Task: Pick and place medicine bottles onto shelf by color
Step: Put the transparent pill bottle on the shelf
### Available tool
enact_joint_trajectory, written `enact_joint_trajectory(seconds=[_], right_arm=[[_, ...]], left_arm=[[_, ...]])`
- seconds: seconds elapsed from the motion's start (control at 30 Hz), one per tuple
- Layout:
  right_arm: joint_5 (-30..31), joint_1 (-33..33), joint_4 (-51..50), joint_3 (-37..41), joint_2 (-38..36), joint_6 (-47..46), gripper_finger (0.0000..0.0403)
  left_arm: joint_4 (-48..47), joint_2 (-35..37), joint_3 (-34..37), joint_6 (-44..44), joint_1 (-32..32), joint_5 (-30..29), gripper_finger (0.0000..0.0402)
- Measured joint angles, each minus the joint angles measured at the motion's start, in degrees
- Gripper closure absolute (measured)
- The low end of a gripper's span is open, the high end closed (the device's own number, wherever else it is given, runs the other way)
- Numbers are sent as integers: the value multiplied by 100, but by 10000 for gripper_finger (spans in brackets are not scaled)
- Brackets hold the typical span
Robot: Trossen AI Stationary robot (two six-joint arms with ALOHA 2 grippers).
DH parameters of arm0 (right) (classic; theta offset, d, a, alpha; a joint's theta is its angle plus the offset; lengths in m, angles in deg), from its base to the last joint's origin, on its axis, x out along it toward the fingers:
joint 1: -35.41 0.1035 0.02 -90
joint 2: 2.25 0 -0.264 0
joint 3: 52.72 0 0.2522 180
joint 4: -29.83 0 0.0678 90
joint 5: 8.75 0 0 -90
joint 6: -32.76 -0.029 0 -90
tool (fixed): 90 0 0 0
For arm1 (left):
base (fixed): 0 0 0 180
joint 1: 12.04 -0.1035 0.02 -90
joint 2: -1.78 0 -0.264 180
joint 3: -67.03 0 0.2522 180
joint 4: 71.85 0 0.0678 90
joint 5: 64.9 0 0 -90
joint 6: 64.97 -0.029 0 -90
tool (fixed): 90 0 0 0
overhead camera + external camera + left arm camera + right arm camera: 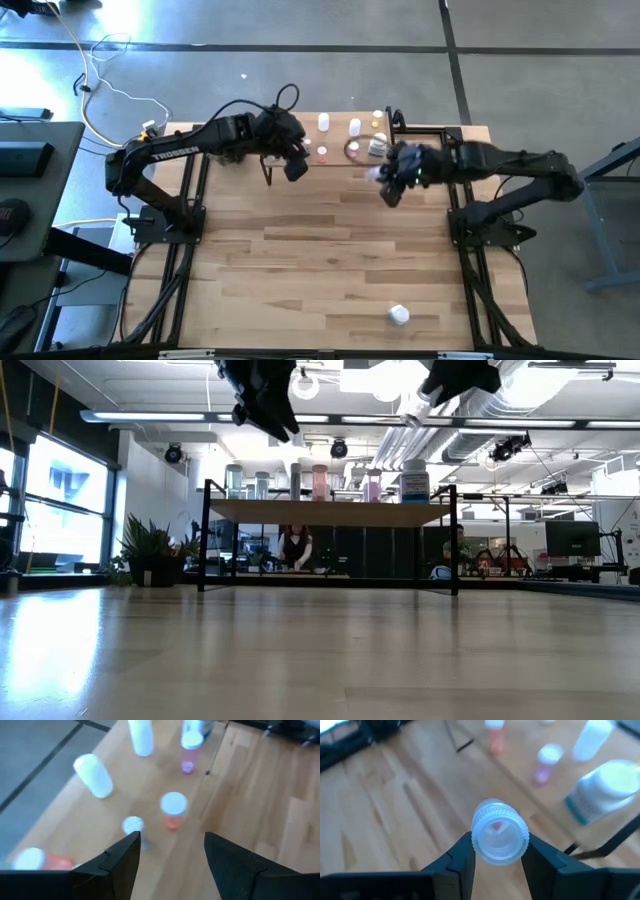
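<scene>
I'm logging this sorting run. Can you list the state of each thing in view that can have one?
Left claw: open, empty, raised above the shelf.
Right claw: shut on a clear bottle, held in the air.
Clear bottle: gripped, clear cap toward the wrist camera.
Shelf: standing, several bottles upright on top.
Orange bottle: upright on the shelf, capped.
Pink bottle: upright, capped.
White bottle: alone on the table's near side, off the shelf.

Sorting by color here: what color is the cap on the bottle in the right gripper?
Clear, on the bottle clamped in the right gripper; right wrist view shows it best.
</scene>
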Motion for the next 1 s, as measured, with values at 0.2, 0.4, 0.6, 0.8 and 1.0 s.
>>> enact_joint_trajectory(seconds=[0.2, 0.4, 0.6, 0.8, 1.0], right_arm=[[-87, -696, 101, -497, 0, 339, 283], [-87, -1274, 401, -816, 0, 670, 283], [-87, -1826, 508, -877, 2, 879, 283], [-139, -2307, 619, -877, 97, 1114, 283], [-431, -2752, 696, -877, 320, 1467, 283]], left_arm=[[247, 0, 0, -575, -287, 16, 190], [825, 2, 0, -610, -468, 332, 190], [1255, 2, 0, -621, -480, 533, 190], [1311, 1, 0, -908, -480, 555, 190], [1314, 2, 0, -909, -482, 551, 190]])
